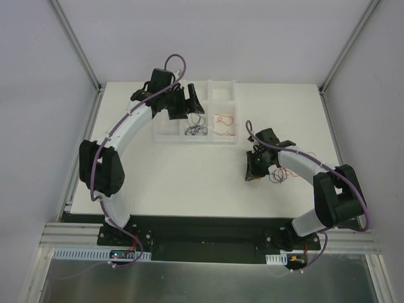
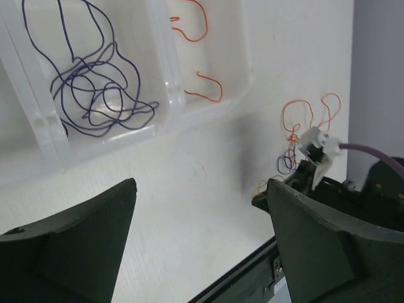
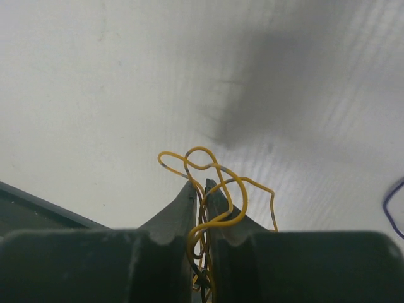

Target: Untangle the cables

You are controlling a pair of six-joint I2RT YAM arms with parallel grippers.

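Left arm is out at the far side of the table (image 1: 189, 183), and the left gripper (image 2: 202, 189) hangs with its 2 fingers spread wide, nothing between them. Right below and beyond it sits the clear tray (image 1: 165, 129), split into compartments. 1 compartment holds a loose purple wire (image 2: 95, 88), curled over itself in several loops. The compartment beside it holds a red-orange wire (image 2: 203, 95), lying in open curves, apart from the purple one with a divider wall between them.

Over to the right arm, nearer the front edge. The right gripper (image 3: 201, 184) is pinched closed on a yellow wire (image 3: 218, 183): the strand runs down between the 2 fingers, and its loops bulge out past the tips, above the white surface. Whether those loops touch the table, I cannot tell.

Just beside that gripper lies the remaining tangle (image 1: 279, 175), red-orange loops knotted with a short run of dark purple, resting on the table well apart from the tray. From the right wrist view, a curve of dark blue-purple wire (image 3: 392, 208) shows at the right edge.

Any lettering on the arms or tray is too small to read.
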